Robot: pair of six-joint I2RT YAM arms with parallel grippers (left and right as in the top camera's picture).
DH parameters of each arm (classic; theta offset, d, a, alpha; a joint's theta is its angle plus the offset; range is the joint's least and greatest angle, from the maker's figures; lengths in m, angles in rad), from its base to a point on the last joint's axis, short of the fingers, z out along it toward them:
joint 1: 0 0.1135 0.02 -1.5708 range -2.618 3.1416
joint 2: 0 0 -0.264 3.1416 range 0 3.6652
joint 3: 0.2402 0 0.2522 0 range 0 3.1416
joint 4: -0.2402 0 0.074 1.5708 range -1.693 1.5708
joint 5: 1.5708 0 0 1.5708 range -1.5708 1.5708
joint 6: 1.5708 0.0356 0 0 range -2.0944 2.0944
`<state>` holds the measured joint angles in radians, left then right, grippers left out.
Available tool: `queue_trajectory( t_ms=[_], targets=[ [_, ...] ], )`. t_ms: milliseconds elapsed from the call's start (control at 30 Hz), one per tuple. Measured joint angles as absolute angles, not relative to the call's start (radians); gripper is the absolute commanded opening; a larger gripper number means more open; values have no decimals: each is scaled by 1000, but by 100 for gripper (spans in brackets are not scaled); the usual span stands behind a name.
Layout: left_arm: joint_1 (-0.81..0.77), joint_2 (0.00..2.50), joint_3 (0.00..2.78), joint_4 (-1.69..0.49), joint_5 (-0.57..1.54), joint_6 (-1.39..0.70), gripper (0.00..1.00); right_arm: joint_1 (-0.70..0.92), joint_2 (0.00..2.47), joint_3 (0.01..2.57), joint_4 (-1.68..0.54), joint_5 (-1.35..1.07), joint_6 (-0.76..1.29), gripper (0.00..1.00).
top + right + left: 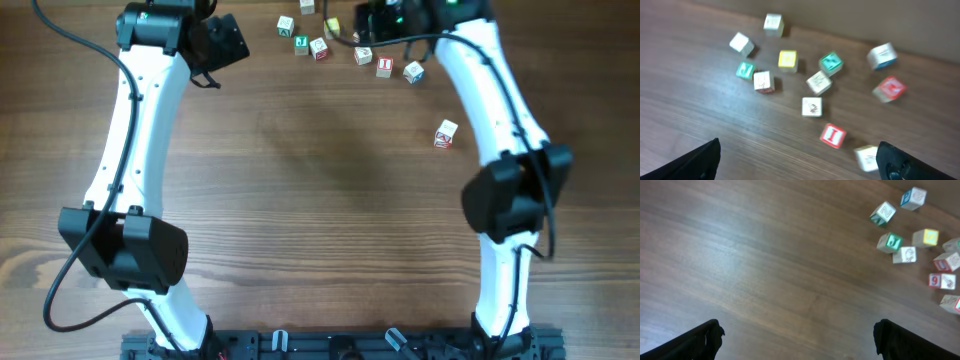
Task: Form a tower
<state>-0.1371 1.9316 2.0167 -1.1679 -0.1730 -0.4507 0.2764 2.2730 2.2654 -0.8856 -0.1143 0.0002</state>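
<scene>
The tower (445,134) stands alone on the right side of the table (320,200), near my right arm and well apart from the loose cubes (385,67) scattered along the far edge. From above I see a cream top and a red-printed side; how many cubes it counts I cannot tell.

I judge the step in hand to be an early one: fetching another cube. My right gripper (800,162) hangs over the scatter, jaws spread wide with nothing between them. My left gripper (797,345) is equally wide and empty over bare wood.

The next move calls for choosing a cube with room around it, perhaps the red cube (832,135), and closing squarely on its flat faces. The cubes are small, pale wood, sharp-edged and printed; the table is dark, grained and smooth.
</scene>
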Motion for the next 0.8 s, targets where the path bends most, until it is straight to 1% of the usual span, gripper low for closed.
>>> queue_trajectory(
  t_ms=[67,100,200,233,433,533,667,700,800],
  targets=[
    [-137,1932,2017,-1210,-170,-451,100,279,2334,2266,-867,-114,6,100],
    [-137,1932,2017,-1221,-169,-451,100,275,2366,2266,-846,-109,10,98],
    [-137,1932,2017,-1243,-167,-451,100,269,2454,2266,-830,-56,72,81],
    [-137,1932,2017,-1243,-166,-451,100,269,2468,2266,-829,-46,98,77],
    [-137,1932,2017,-1243,-166,-451,100,268,2520,2266,-813,-24,157,77],
    [-137,1932,2017,-1243,-166,-451,100,268,2561,2266,-799,-20,187,72],
    [-137,1932,2017,-1243,-166,-451,100,268,2588,2266,-798,0,203,51],
    [-137,1932,2017,-1243,-166,-451,100,268,2588,2266,-798,2,205,43],
    [-137,1932,2017,-1243,-166,-451,100,268,2588,2266,-806,6,209,23]
  ],
)
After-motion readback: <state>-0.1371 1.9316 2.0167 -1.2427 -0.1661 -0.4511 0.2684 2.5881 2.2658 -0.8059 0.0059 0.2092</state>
